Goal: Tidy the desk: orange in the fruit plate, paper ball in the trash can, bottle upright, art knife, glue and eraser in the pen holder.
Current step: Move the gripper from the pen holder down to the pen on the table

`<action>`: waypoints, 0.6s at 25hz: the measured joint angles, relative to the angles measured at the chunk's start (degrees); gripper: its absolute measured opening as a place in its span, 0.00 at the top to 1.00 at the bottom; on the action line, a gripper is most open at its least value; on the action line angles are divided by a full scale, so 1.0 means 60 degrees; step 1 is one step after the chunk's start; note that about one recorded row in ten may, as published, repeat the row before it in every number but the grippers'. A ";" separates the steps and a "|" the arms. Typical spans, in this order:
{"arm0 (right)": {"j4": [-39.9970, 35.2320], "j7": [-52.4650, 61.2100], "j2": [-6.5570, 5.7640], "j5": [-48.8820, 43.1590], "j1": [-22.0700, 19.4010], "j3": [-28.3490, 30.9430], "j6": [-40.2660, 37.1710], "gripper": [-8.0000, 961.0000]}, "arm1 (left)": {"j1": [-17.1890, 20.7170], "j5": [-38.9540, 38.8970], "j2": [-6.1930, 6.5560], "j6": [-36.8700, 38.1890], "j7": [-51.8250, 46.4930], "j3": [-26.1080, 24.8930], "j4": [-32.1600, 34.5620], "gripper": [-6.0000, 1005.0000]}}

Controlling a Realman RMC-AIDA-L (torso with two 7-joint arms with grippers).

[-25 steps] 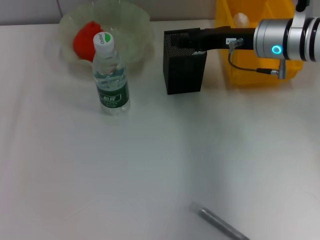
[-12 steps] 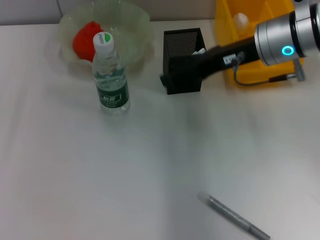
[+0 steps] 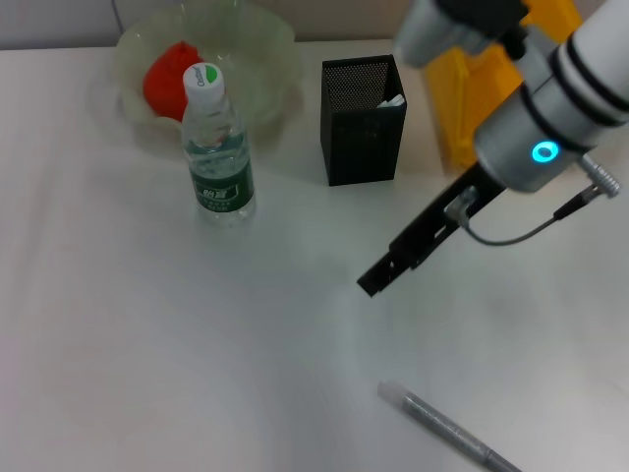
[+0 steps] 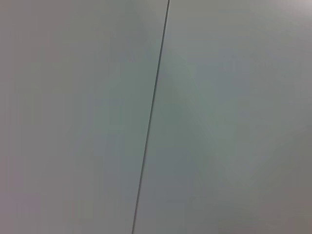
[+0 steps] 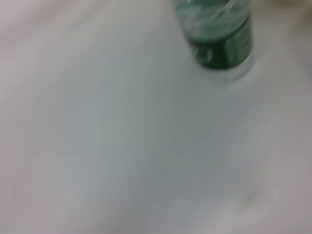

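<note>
The orange (image 3: pixel 169 77) lies in the pale-green fruit plate (image 3: pixel 263 44) at the back left. The bottle (image 3: pixel 218 147) stands upright in front of it and also shows in the right wrist view (image 5: pixel 219 39). The black mesh pen holder (image 3: pixel 362 128) stands at the back centre with something white (image 3: pixel 393 99) showing inside. A grey pen-like art knife (image 3: pixel 442 431) lies at the front. My right gripper (image 3: pixel 378 278) hangs over the table between the holder and the knife. The yellow trash can (image 3: pixel 470 98) is partly behind my right arm. The paper ball and the eraser are hidden.
The white table (image 3: pixel 147 344) stretches bare to the left and front. The left wrist view shows only a plain pale surface with a thin dark line (image 4: pixel 151 117). My left arm is out of view.
My right arm has swung from over the pen holder forward and down, and its gripper now points toward the table's middle. The paper ball in the yellow bin is now covered by the arm.
</note>
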 joint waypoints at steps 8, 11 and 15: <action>0.0978 0.0683 0.0022 -0.0030 0.0775 -0.1768 0.0005 0.28 | -0.0058 -0.0003 -0.0006 0.0012 0.0005 0.0012 0.0000 0.49; 0.0948 0.1189 0.0033 -0.0037 0.0962 -0.2445 -0.0277 0.28 | -0.0077 0.0003 0.0004 0.0015 0.0005 0.0014 0.0000 0.49; 0.0908 0.1488 0.0043 -0.0004 0.1062 -0.2703 -0.0571 0.28 | -0.0086 -0.0005 0.0005 -0.0013 0.0032 0.0004 0.0000 0.49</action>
